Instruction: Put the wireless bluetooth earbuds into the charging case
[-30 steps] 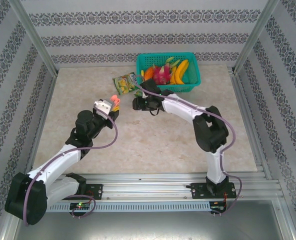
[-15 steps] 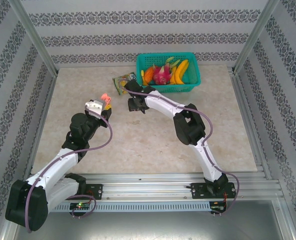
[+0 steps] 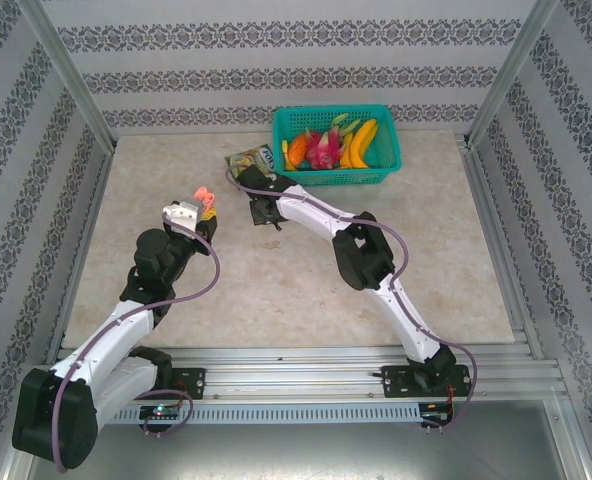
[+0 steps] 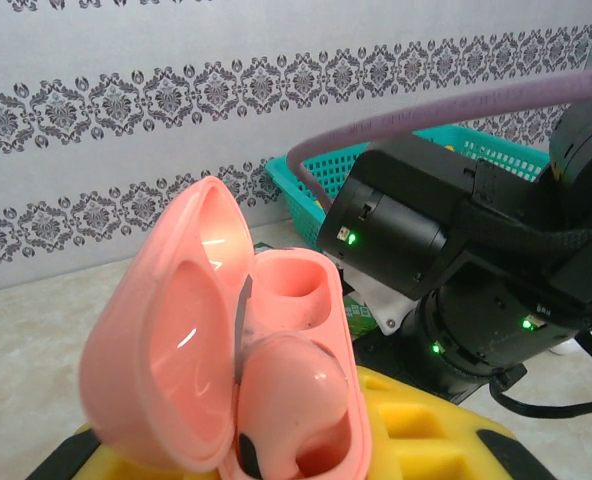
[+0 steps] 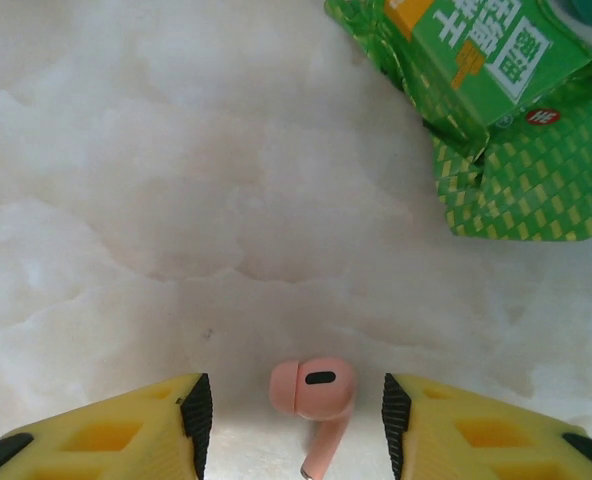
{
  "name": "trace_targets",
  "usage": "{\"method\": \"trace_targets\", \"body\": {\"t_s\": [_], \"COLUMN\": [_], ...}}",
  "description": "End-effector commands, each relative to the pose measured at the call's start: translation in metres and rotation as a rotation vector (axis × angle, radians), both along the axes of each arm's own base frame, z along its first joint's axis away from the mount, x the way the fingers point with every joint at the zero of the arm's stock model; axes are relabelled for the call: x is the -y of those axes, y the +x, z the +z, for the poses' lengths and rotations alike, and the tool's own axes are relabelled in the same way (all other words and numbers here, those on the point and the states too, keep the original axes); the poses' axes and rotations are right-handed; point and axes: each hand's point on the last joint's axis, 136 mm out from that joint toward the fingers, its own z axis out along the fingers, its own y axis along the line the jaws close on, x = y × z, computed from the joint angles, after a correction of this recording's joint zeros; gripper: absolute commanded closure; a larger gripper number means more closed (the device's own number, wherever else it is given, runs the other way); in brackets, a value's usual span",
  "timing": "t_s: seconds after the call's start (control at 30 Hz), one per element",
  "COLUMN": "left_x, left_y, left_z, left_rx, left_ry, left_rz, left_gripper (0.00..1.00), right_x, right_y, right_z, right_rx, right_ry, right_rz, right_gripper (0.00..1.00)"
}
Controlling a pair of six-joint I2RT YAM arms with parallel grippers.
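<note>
Since the earlier frame, the right arm is stretched further toward the far left of the table (image 3: 466, 260), and the right gripper (image 3: 263, 212) is brought closer to the snack packet (image 3: 246, 160). The left gripper (image 3: 198, 205) is shifted slightly leftward together with its load.

The left gripper is closed on the base of the pink charging case (image 4: 226, 370), which is held off the table with its lid swung open to the left. One pink earbud (image 4: 291, 395) is seated in the nearer socket of the case; the farther socket (image 4: 281, 285) is unfilled. The yellow fingers (image 4: 431, 430) are seen below the case, pressed against it.

The right gripper (image 5: 296, 420) is lowered to the table surface with its fingers (image 5: 126, 430) set partly apart. A second pink earbud (image 5: 313, 392) is found lying on the table between the two fingertips, stem pointing toward the camera. A narrow gap is seen on each side of it, so it is not gripped. One green snack packet is located just beyond, at the upper right of the right wrist view. A teal basket (image 3: 381, 175) of fruit is placed at the far edge.
</note>
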Motion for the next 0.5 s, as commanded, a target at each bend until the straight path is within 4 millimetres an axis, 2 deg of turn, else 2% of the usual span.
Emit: {"method": "trace_targets", "body": {"t_s": [0.0,0.47], "left_x": [-0.004,-0.007], "left_y": [-0.002,-0.003], "left_z": [0.014,0.014], "left_rx": [0.052,0.054], "left_ry": [-0.034,-0.046], "left_rz": [0.003,0.005], "left_gripper": [1.0,1.0], "right_x": [0.005,0.007], "right_y": [0.0,0.001], "right_z": [-0.003,-0.018], "right_rx": [0.012,0.005], "right_ry": [-0.044,-0.066], "right_rz": [-0.036,-0.052], "right_gripper": [0.5,0.56]}}
